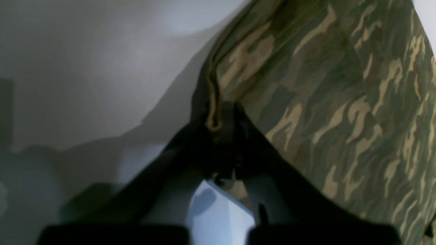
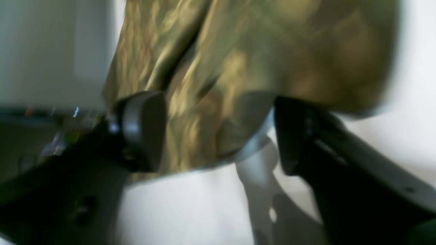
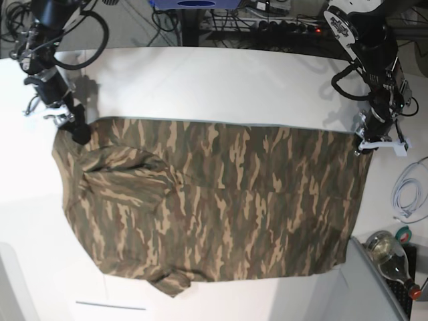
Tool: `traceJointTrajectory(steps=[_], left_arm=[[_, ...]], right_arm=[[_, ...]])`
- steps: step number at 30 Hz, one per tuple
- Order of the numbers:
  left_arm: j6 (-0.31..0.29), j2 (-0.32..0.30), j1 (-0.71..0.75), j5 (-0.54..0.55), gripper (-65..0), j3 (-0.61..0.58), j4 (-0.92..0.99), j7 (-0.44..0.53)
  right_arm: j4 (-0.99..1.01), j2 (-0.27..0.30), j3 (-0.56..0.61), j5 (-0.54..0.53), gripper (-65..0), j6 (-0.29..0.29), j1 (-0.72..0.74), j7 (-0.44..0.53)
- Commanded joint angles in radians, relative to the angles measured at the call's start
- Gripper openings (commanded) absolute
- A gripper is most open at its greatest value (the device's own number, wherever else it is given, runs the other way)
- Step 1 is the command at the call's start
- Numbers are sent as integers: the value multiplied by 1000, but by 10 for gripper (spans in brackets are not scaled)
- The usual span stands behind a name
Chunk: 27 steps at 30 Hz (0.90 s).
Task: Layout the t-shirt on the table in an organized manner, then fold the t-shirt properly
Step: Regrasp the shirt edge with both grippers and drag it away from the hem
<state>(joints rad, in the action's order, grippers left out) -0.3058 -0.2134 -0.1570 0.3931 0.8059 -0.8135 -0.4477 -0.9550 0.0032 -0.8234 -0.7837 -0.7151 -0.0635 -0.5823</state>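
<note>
The camouflage t-shirt (image 3: 221,200) lies spread out on the white table (image 3: 200,80), with one sleeve folded in over its left part. At the shirt's far right corner my left gripper (image 3: 363,144) is down on the cloth. In the left wrist view the left gripper (image 1: 218,127) is shut on the shirt's hemmed edge (image 1: 213,98). My right gripper (image 3: 80,134) is at the far left corner. Seen from the right wrist, the right gripper (image 2: 218,136) has its jaws apart with a bunch of shirt (image 2: 238,51) between them, and one pad (image 2: 143,129) touches the cloth.
A glass bottle (image 3: 391,254) and a coil of white cable (image 3: 408,194) lie off the table's right side. Cables and a power strip (image 3: 267,23) run behind the far edge. A grey panel (image 3: 374,294) sits at the front right.
</note>
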Motion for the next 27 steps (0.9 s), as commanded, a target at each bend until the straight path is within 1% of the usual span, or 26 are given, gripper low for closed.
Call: traceJointTrajectory(steps=[1,3,4,6,8,10,12,13,14,15,16,17,18,19,22,25,27], left_arm=[[12,-11,-6,-12,-650,-3,-14,-12],[12,-16,-6,-12,-650,-43,-16,-12],[12,-16,4,-12,-650,-62,-19,-12],[12,-17,9,-7,-650,-101,-20,-7],[12,-17,12,-6,-650,-107,-20,-6],[12,-13,14,-6,-650,-115,-20,-6],[12,-13,14,-6,-650,-116,-20,-6],[12,-11,14,-6,-650,-116,-20,-6],[12,-13,14,-6,-650,-116,-20,-6],[12,-14,14,-6,-650,-116,-20,-6],[12,-16,14,-6,-650,-116,-20,-7],[12,-17,14,-6,-650,-116,-20,-7],[12,-17,14,-6,-650,-115,-20,-9],[12,-17,14,-7,-650,-113,-20,-10],[12,-19,15,-9,-650,-112,-20,-10],[12,-28,46,-4,-650,-115,-37,-12],[12,-22,78,-4,-650,-118,-96,-12]], right_arm=[[0,7,-4,11,-308,17,9,-5],[8,14,2,11,-368,17,24,-5],[11,21,5,11,-378,17,32,-5],[31,27,5,11,-368,17,47,-3],[52,28,-3,11,-342,17,60,-3],[72,44,0,11,-314,17,64,6],[98,47,3,11,-311,17,72,40],[112,48,5,11,-320,17,81,61],[127,51,5,11,-341,17,83,72],[140,53,5,11,-380,17,86,77],[143,60,5,11,-450,17,86,75],[143,68,5,11,-543,17,86,74],[143,68,5,11,-612,17,86,74],[140,71,5,11,-650,17,84,74],[135,73,3,11,-639,17,77,71],[66,73,0,10,-650,17,41,20],[-3,68,2,10,-650,17,12,-14]])
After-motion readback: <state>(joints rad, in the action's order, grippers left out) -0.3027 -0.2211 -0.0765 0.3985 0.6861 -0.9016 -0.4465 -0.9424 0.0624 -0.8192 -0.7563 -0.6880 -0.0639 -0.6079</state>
